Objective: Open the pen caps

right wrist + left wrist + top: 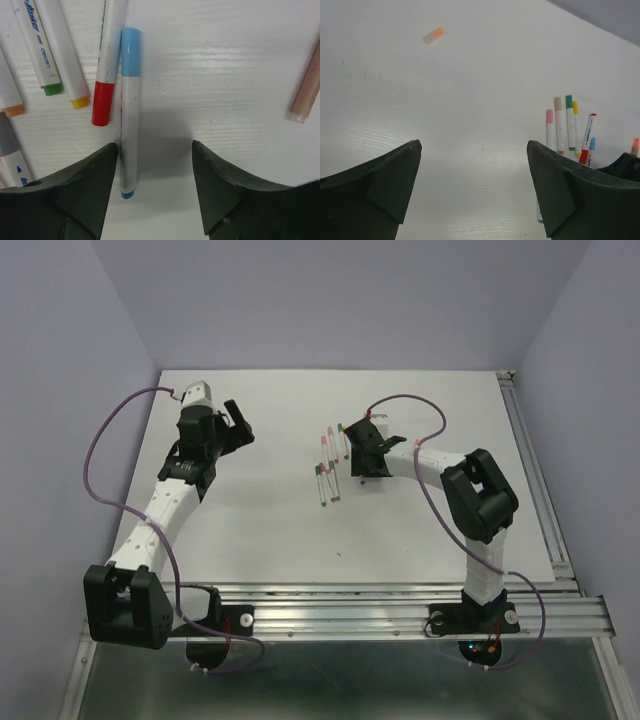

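Note:
Several white pens [330,462] lie in a loose cluster mid-table. My right gripper [362,468] hangs low over their right side. In the right wrist view it [154,147] is open around a blue pen [128,125] that lies on the table against the left finger [95,170]. Its light-blue cap [131,52] points away. A red-capped pen [105,75] lies just left of it. My left gripper [240,422] is open and empty [474,145], well left of the pens [570,127]. A loose orange cap [434,35] lies alone on the table ahead of it.
Green-ended [37,45] and yellow-ended [67,55] pens lie left of the red one. A beige pen [306,90] lies apart at the right. A metal rail [535,480] runs along the table's right edge, and purple cables [100,450] loop off both arms.

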